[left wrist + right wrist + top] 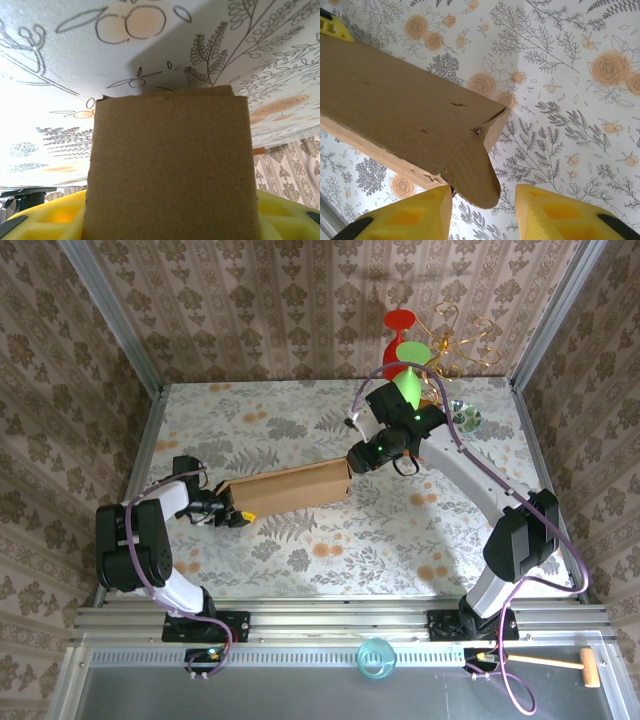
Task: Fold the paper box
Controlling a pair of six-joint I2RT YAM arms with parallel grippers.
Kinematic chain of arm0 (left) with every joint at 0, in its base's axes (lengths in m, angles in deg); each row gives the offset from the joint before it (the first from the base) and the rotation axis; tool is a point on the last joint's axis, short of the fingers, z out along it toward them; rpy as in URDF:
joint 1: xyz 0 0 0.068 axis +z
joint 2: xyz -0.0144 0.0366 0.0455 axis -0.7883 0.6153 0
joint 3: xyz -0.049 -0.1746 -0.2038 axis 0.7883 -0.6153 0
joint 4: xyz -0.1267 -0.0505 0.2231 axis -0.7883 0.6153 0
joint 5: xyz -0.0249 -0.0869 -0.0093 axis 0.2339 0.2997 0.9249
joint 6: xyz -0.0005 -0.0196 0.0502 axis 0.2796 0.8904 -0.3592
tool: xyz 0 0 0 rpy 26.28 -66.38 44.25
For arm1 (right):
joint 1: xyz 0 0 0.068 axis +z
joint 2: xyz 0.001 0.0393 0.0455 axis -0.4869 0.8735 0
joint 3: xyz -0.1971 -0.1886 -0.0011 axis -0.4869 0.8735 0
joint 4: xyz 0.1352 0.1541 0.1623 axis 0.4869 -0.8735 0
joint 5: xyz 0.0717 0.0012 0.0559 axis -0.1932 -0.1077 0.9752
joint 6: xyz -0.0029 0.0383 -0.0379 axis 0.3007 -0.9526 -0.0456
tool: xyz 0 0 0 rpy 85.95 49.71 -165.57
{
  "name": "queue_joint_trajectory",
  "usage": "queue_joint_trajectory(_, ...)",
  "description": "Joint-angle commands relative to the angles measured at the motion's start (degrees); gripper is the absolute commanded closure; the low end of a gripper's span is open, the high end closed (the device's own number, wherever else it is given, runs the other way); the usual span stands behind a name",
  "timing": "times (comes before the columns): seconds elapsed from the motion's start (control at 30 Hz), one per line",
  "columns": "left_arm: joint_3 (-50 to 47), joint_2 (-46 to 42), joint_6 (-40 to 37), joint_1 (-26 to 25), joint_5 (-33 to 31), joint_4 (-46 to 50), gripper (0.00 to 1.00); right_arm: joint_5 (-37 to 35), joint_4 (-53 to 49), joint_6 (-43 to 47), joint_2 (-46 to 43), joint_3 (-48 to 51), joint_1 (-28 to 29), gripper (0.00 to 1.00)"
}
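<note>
left pincer (234, 516) clamped on paper box (290, 487) | right pincer (484, 194) apart, astride its corner

Walled on three sides in beige damask wallpaper (300, 300), framed by grey metal corner posts (112, 315). Below, white tabletop (280, 420) printed with ferns and orange blossoms, brightly lit.

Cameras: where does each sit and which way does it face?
Top external: above and behind the bases, looking down on the table; both arms, left gripper and right gripper show.
Left wrist: on the left arm, facing the paper box between its yellow fingers.
Right wrist: on the right arm, looking down past its fingers at the box's flap.
Shared: all three see the box and table.
</note>
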Motion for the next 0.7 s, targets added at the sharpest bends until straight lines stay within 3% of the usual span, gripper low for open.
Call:
queue_joint_trajectory(0.0, 0.72, 1.68, -1.53, 0.53, -8.09, 2.88, 0.68, -1.37, -0.61, 0.57, 1.80, -2.08, 0.58, 0.65)
queue_joint_trajectory(0.43, 1.16, 2.15, -1.51, 0.46, -7.98, 2.89, 0.68, -6.13, -0.43, -0.52, 2.54, -2.65, 2.97, 0.93)
queue_joint_trajectory(0.67, 0.90, 2.24, -1.19, 0.47, -7.96, 2.47, 0.68, -9.07, -1.32, -1.47, 1.66, -3.92, 3.95, 0.80)
